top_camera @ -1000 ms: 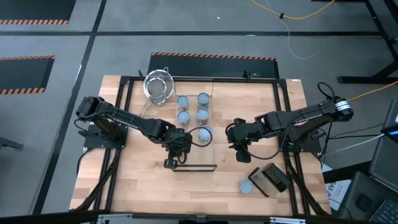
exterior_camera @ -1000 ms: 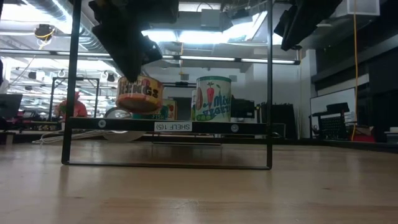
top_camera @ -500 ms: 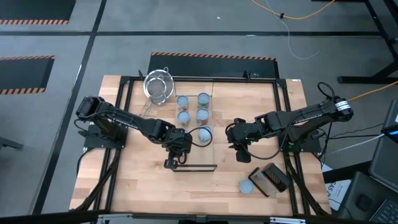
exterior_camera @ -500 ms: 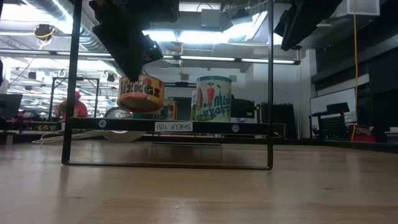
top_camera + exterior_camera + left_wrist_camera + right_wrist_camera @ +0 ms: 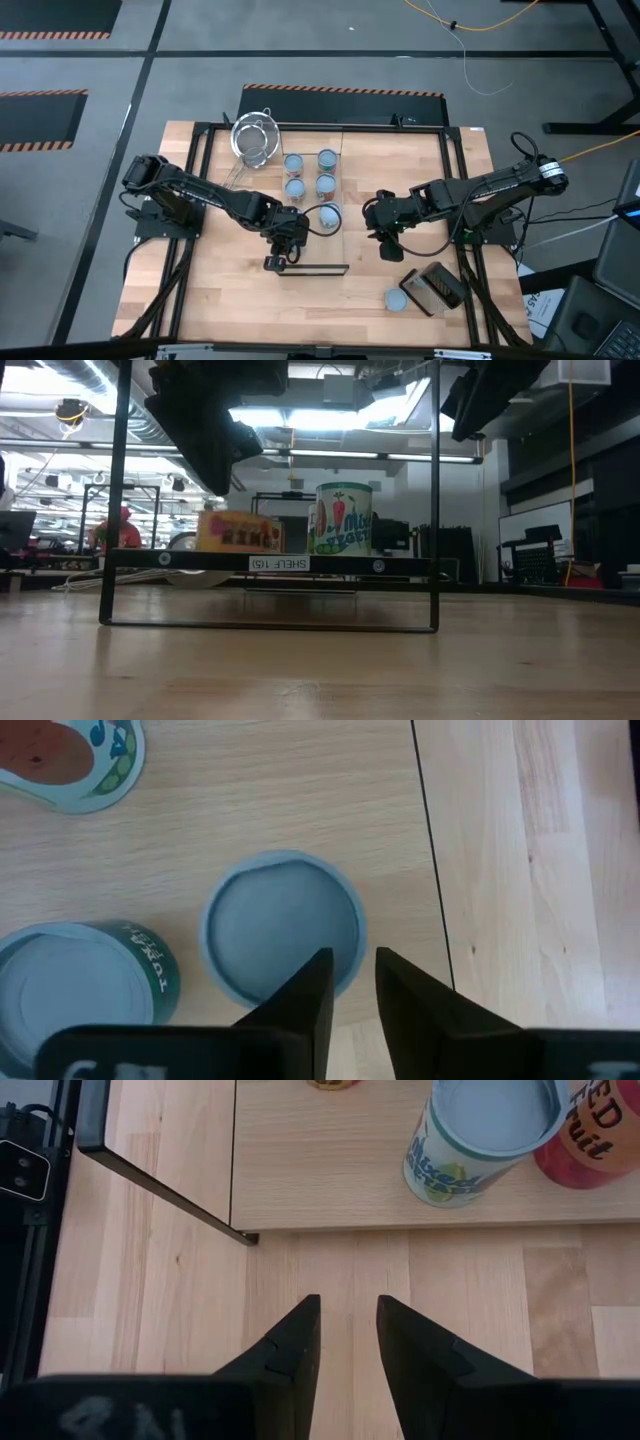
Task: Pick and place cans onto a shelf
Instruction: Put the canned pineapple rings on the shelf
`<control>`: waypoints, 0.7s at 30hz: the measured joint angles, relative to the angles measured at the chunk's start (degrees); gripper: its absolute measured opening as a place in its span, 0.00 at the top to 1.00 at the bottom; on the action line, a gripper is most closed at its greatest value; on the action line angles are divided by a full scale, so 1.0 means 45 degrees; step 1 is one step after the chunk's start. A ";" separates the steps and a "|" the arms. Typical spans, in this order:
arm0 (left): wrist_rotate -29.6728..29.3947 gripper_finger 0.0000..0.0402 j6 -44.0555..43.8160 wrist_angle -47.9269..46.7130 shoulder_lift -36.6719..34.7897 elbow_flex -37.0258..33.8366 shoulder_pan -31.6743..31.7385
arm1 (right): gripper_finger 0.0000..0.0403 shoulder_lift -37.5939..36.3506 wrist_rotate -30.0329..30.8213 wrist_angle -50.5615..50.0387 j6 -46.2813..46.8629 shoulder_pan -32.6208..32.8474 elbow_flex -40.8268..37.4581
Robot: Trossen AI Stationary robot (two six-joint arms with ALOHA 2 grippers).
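Can w/ the orange label [image 5: 238, 532] has dropped out of the left gripper [image 5: 350, 970]. A sec ago it hung clamped just above the shelf [image 5: 160, 559]; now it sits flat on the shelf board, beside the green-labelled can [image 5: 343, 518].

Progress: well along, by my read. High view shows five pale-blue tops on the shelf clear of the arm, plus the one just set down under the left gripper, and one more mostly hidden under the arm, so approx. seven placed. One more can [image 5: 396, 299] stands off the shelf, well apart from it toward the right arm's side, just beside a dark box [image 5: 435, 287]. That one is left to fetch. Can't find any further can in these views.

Left gripper: released, holding nothing. Fingers stand a narrow gap apart directly over the placed can's top [image 5: 280, 920]. In the low view the gripper is above the can w/ clear air between, so no contact. Next step prob. is a lift clear of the shelf.

Right gripper [image 5: 348, 1310]: waits off the shelf's edge, near it, fingers parted w/ only bare tabletop between them. Holds nothing, touches nothing.
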 joint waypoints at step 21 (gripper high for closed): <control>-0.2847 0.82 0.0580 -0.1735 -0.4887 0.0332 -0.0617 | 0.74 -0.0050 -0.2515 -0.0104 0.0279 0.0133 0.0454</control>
